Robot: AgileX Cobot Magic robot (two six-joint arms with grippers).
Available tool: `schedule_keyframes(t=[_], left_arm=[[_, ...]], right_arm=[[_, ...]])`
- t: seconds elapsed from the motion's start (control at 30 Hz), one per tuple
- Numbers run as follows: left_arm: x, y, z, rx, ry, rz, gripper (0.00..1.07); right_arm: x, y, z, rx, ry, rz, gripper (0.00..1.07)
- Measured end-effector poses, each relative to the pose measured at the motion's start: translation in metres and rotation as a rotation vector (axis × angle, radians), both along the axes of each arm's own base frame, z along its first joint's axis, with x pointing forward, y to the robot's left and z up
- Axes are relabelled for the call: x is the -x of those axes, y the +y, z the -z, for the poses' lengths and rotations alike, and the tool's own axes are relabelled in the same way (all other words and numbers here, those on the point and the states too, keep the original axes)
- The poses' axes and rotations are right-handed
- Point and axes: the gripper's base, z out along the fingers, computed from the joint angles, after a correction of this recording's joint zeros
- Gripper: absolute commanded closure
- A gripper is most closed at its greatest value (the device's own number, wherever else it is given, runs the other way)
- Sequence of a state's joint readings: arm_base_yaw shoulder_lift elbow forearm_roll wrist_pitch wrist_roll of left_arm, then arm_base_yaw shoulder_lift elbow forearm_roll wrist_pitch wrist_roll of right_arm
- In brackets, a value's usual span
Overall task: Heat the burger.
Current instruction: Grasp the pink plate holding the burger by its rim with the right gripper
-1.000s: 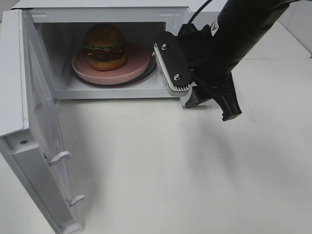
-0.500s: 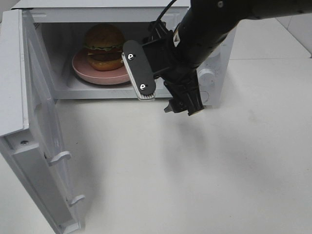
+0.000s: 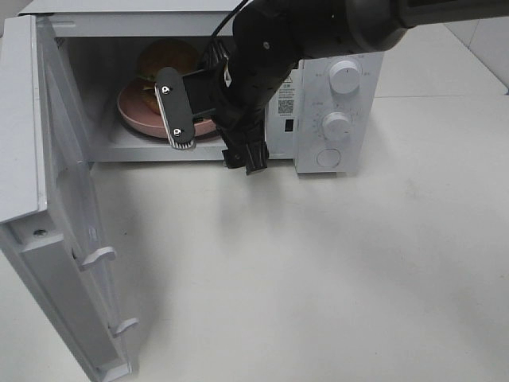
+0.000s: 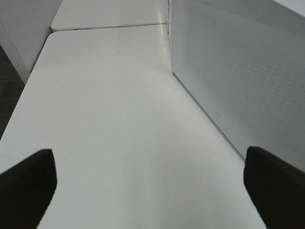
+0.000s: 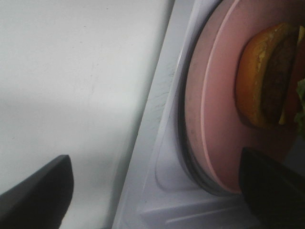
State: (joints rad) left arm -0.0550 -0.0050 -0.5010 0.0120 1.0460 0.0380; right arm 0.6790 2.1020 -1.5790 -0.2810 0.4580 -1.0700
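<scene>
Golden-brown burger [image 3: 167, 56]: upper left, on pink plate [image 3: 131, 110] inside open microwave [image 3: 334, 95].
Handling: probably soft, light, layered; hold the plate rim instead.
Right fingers [image 3: 176, 111]: spread, empty, at opening.
Left fingers [image 4: 28, 183]: spread, empty, over table [image 4: 119, 119].

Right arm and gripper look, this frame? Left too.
Right arm: glossy black, round links, black cable at the wrist. Right gripper: flat black finger plate, rounded ends, two silver screws, pale ribbed pad. Left gripper: only dark fingertips show.
</scene>
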Motion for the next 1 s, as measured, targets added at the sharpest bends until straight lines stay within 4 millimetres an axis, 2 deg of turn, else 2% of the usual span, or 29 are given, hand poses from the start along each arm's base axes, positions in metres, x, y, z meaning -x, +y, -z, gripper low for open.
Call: schedule_keyframes(t=[0.1, 0.47, 0.53, 0.73, 0.8, 1.0], left_arm=[[0.0, 0.0, 0.0, 0.0, 0.0, 0.0, 0.07], [0.0, 0.0, 0.0, 0.0, 0.0, 0.0, 0.07], [0.0, 0.0, 0.0, 0.0, 0.0, 0.0, 0.07], [0.0, 0.0, 0.0, 0.0, 0.0, 0.0, 0.07], [0.0, 0.0, 0.0, 0.0, 0.0, 0.0, 0.07], [0.0, 0.0, 0.0, -0.002, 0.0, -0.001, 0.07]], right_arm=[[-0.012, 0.01, 0.008, -0.021, -0.004, 0.021, 0.19], [-0.032, 0.027, 0.028, -0.033, -0.008, 0.035, 0.21], [-0.041, 0.033, 0.039, -0.034, -0.009, 0.037, 0.21], [-0.047, 0.038, 0.052, -0.031, -0.004, 0.039, 0.22], [-0.051, 0.042, 0.066, -0.026, 0.005, 0.042, 0.23], [-0.054, 0.045, 0.075, -0.025, 0.008, 0.043, 0.25]])
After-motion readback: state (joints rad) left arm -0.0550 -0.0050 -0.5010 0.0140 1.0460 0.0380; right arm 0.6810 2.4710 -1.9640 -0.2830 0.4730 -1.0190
